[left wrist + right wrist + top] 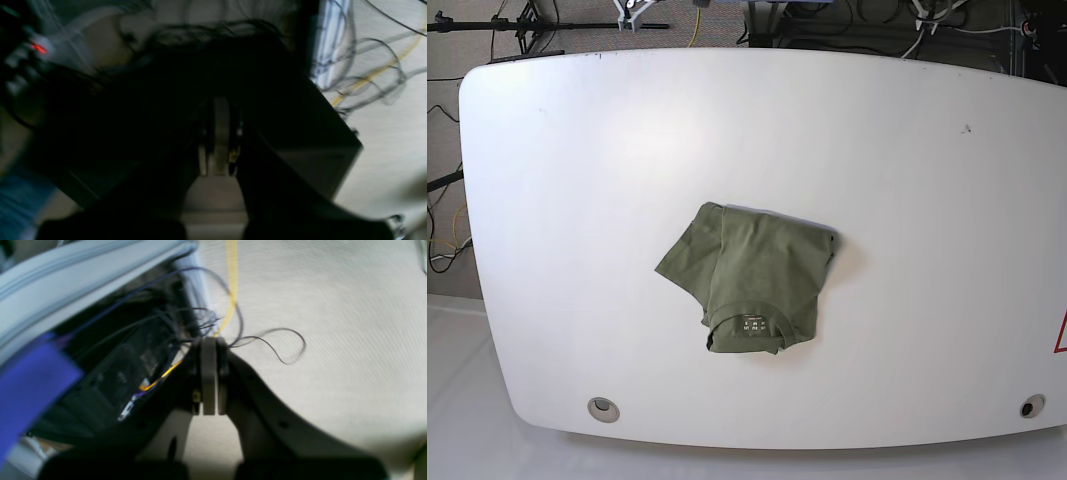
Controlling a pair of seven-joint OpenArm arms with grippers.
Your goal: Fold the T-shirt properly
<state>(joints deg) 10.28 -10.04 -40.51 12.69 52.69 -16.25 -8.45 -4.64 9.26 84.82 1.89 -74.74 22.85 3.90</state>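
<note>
The olive-green T-shirt (752, 281) lies folded into a compact bundle near the middle of the white table (907, 200) in the base view, collar and small white label toward the near edge. One sleeve sticks out at its left. Neither arm shows in the base view. In the left wrist view my left gripper (218, 138) is shut with nothing between its pads, in front of a dark blurred box. My right gripper (209, 376) is also shut and empty, hanging over pale floor and cables. The T-shirt is out of both wrist views.
Two round holes (603, 407) sit near the table's front corners. Stands and cables (697, 20) crowd the floor behind the far edge. A yellow cable (231, 280) and dark loose wires (277, 343) lie under the right wrist; a dark case (300, 133) is under the left.
</note>
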